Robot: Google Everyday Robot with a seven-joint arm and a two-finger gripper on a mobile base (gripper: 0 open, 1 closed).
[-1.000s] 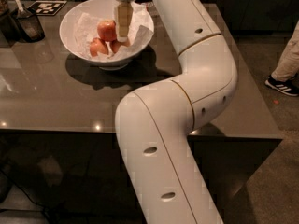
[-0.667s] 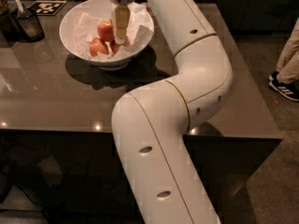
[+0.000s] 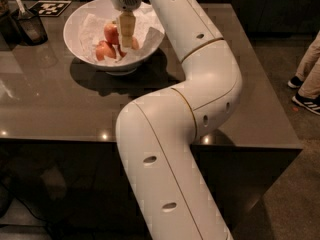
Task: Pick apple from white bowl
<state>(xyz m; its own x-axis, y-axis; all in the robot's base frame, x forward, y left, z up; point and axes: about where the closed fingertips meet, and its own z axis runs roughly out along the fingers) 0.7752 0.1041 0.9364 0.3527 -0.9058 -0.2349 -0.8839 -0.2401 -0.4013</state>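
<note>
The white bowl [image 3: 80, 19] stands on the dark table at the back left, lined with crumpled white paper. Three fruits lie in it. The glossy red apple [image 3: 110, 32] is the upper one. A duller orange fruit [image 3: 104, 50] lies in front of it, and another [image 3: 135, 43] shows partly behind the gripper. My gripper [image 3: 126, 43] hangs down at a tilt into the bowl, right beside the apple on its right side. It hides part of the fruit behind it.
A small dark cup with a utensil [image 3: 31, 26] stands left of the bowl. A black-and-white marker tag [image 3: 50, 7] lies behind it. My white arm [image 3: 200, 84] arches over the table's right half. A person's shoes [image 3: 306, 93] are on the floor at right.
The gripper has shifted slightly left and lower into the bowl, closer to the apple. The fruits and the bowl have not moved.
</note>
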